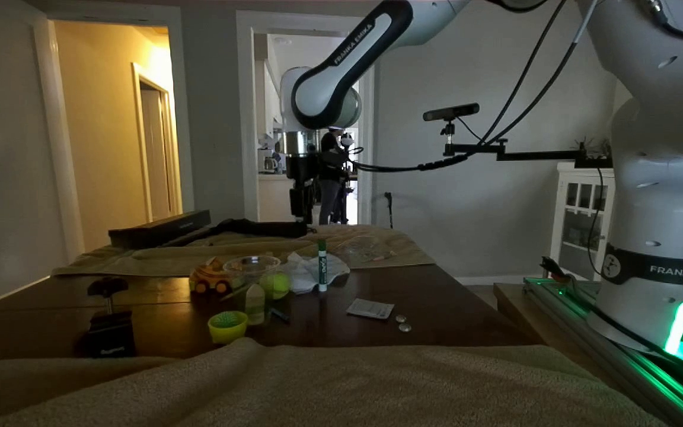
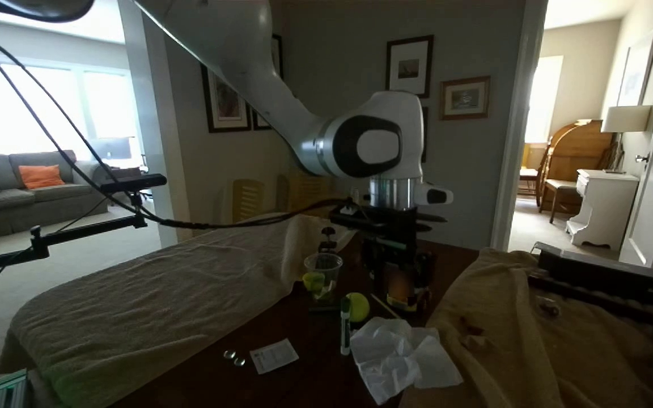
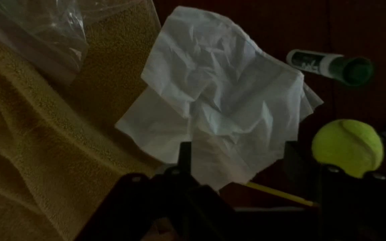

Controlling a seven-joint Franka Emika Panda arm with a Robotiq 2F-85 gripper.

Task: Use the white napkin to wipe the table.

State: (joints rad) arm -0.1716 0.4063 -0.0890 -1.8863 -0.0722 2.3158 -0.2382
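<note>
The white napkin [image 3: 219,90] lies spread and crumpled, partly on the dark brown table [image 3: 364,20] and partly over the edge of a tan towel. It also shows in both exterior views [image 1: 306,276] [image 2: 383,351]. My gripper [image 3: 238,145] is open and empty, its two dark fingers set wide apart. In the wrist view the fingertips overlap the napkin's lower part. In an exterior view the gripper [image 1: 302,207] hangs above the table, pointing down, apart from the napkin. It also shows in an exterior view [image 2: 397,277] in front of the toy truck.
A green marker [image 3: 330,65] stands beside the napkin, with a tennis ball [image 3: 347,147] and a yellow pencil [image 3: 276,193] near it. A toy truck [image 1: 210,277], clear cup [image 2: 323,266], yellow cup [image 1: 227,327] and white packet [image 1: 370,308] are on the table. Tan towels [image 2: 502,328] cover both sides.
</note>
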